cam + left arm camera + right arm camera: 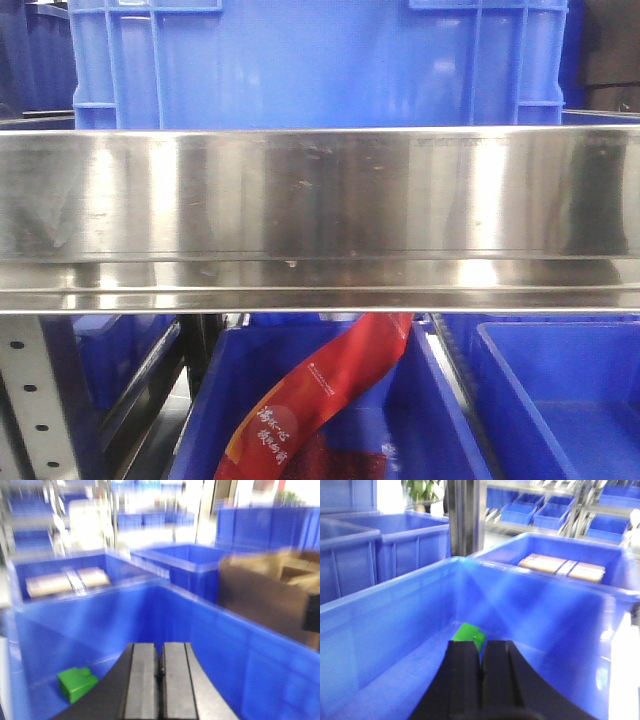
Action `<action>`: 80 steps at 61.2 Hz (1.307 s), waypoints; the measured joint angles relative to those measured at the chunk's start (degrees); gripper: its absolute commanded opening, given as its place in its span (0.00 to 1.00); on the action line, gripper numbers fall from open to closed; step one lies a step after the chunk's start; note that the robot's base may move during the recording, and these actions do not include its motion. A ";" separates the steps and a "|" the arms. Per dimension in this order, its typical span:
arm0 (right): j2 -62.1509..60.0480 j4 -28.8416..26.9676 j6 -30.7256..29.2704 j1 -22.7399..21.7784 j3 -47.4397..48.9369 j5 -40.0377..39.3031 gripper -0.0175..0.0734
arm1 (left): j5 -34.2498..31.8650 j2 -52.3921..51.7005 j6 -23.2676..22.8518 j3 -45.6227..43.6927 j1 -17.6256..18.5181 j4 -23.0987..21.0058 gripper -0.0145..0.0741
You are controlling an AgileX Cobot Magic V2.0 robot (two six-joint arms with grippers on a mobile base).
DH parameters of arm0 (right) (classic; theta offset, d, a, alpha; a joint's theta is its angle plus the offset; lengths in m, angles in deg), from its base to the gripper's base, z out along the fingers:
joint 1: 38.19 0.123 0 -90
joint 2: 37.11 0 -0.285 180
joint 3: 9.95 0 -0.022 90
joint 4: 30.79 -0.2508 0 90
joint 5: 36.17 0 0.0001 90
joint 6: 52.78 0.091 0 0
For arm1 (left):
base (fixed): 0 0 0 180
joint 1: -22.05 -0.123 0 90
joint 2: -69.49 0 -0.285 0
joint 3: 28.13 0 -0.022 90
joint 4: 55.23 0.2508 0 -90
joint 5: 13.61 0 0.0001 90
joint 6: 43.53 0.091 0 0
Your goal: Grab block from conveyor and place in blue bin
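While both arms hang over the large blue plastic bin (380,630), a small green block (76,682) lies inside it; the left gripper (161,672) and right gripper (481,662) are closed, empty. Neither conveyor nor blue block shows, but the placing apparently is done.

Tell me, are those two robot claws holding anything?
No. The left gripper and right gripper are both shut with nothing between their fingers; a small green block lies loose in the blue plastic bin.

Front view: one steel rail (320,215), one red printed pouch (320,395), blue bins (300,60) — three clear, more cut off. Left wrist view: one green block (76,682), one cardboard box (270,597), two tan packs (67,581). Right wrist view: one potted plant (422,489).
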 measured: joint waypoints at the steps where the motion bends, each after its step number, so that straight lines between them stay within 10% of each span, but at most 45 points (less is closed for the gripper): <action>1: -0.78 0.00 -0.01 -0.21 -0.93 -0.28 0.01 | 0.02 -0.88 0.00 1.16 0.00 0.00 0.04; 39: -44.38 0.00 0.01 -2.21 -41.51 -3.69 0.01 | -0.43 -42.70 0.00 42.76 0.00 -0.23 0.04; 80: -55.64 -0.09 0.12 -2.21 -43.18 -4.08 0.01 | -1.12 -54.96 0.00 45.67 0.00 -0.23 0.04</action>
